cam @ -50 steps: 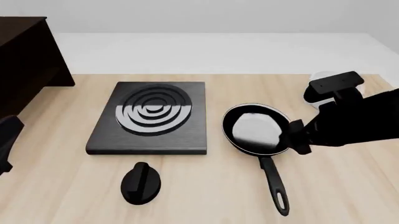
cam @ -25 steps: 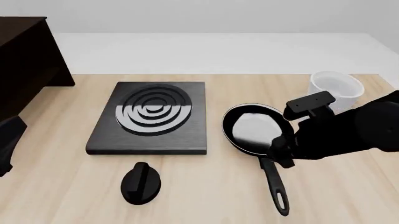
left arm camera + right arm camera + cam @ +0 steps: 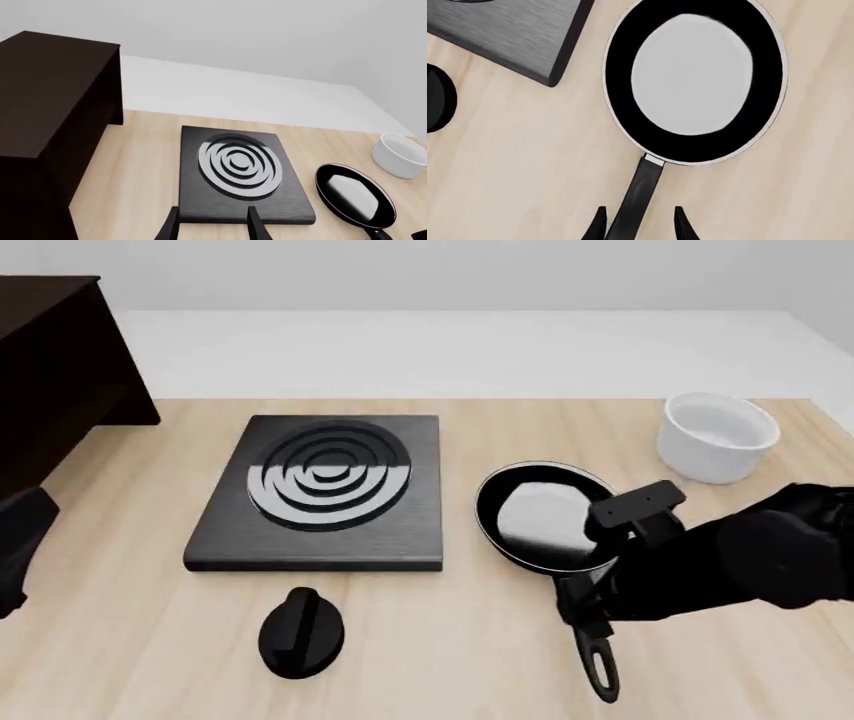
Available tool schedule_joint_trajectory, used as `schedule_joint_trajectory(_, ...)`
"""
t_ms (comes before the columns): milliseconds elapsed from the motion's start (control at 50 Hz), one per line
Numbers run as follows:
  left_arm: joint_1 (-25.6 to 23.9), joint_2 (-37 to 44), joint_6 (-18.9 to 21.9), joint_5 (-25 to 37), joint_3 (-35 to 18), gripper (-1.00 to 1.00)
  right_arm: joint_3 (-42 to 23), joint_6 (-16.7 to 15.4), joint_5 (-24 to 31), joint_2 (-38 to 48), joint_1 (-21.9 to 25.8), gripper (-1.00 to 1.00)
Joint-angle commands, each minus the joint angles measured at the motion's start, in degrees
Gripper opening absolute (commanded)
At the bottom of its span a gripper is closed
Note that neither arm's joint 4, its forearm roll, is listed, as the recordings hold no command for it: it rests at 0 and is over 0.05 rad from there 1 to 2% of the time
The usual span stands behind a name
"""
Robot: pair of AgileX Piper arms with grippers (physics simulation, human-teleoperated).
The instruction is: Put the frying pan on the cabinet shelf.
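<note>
The frying pan (image 3: 539, 514) lies on the tabletop right of the stove plate, its long handle (image 3: 589, 640) pointing toward the near edge. In the right wrist view the frying pan (image 3: 694, 80) takes up the middle of the frame. My right gripper (image 3: 639, 227) is open, one finger on each side of the handle (image 3: 639, 192), just behind the bowl of the pan. My right arm (image 3: 721, 565) covers that spot in the front view. The dark cabinet (image 3: 54, 370) stands at the far left; only its flat top board (image 3: 47, 85) and side show. My left gripper (image 3: 212, 227) is open and holds nothing.
A black square stove plate (image 3: 320, 490) with concentric rings sits mid-table. A round black knob (image 3: 304, 632) lies in front of it. A white bowl (image 3: 718, 435) stands at the back right. My left arm (image 3: 16, 545) shows at the left edge.
My right arm has moved down and toward the near edge, from beside the pan's right rim to over its handle. The white bowl is uncovered now. The pan has not moved.
</note>
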Motion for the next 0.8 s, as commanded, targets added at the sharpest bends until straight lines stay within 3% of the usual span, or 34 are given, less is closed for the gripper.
schedule_joint_trajectory(20, -0.10, 0.24, -0.09, -0.61, 0.51, 1.00, 2.75, 1.66, -3.27, 1.96, 1.30, 1.00)
schedule_joint_trajectory(400, -0.08, 0.40, 0.07, -0.60, 0.47, 1.00, 6.61, 5.68, -7.24, 3.68, 3.62, 1.00)
schedule_joint_trajectory(440, -0.08, 0.39, 0.06, -0.77, 0.66, 1.00, 7.20, 7.93, -7.76, 3.63, 4.71, 1.00)
schedule_joint_trajectory(500, -0.12, 0.33, 0.11, -0.82, 0.80, 1.00, 7.88, 8.33, -7.78, 3.13, 4.77, 1.00)
schedule_joint_trajectory(520, -0.12, 0.37, 0.04, -0.80, 0.75, 1.00, 8.40, 11.14, -8.05, 2.66, 5.67, 1.00)
schedule_joint_trajectory(540, -0.13, 0.34, 0.08, -0.80, 0.76, 1.00, 8.62, 11.52, -8.10, 2.59, 5.85, 1.00)
schedule_joint_trajectory(560, -0.15, 0.39, 0.16, -0.89, 0.80, 1.00, 8.82, 9.62, -8.25, 2.81, 5.31, 1.00)
schedule_joint_trajectory(680, -0.30, 0.72, 0.15, -1.24, 0.86, 1.00, 9.44, 9.73, -9.50, 3.15, 4.07, 1.00)
schedule_joint_trajectory(700, -0.33, 0.74, 0.14, -1.26, 0.91, 1.00, 9.40, 9.94, -9.51, 3.08, 4.15, 1.00)
schedule_joint_trajectory(720, -0.41, 0.73, 0.18, -1.29, 0.95, 1.00, 9.54, 12.20, -9.52, 2.78, 4.93, 1.00)
schedule_joint_trajectory(740, -0.45, 0.77, 0.14, -1.18, 0.85, 1.00, 9.63, 13.37, -9.58, 2.67, 4.97, -1.00)
schedule_joint_trajectory(780, -0.44, 0.81, 0.19, -1.09, 0.76, 1.00, 8.99, 11.83, -8.78, 2.33, 4.46, -1.00)
schedule_joint_trajectory(800, -0.39, 0.91, 0.15, -1.14, 0.71, 1.00, 8.87, 12.65, -8.34, 1.80, 4.10, -1.00)
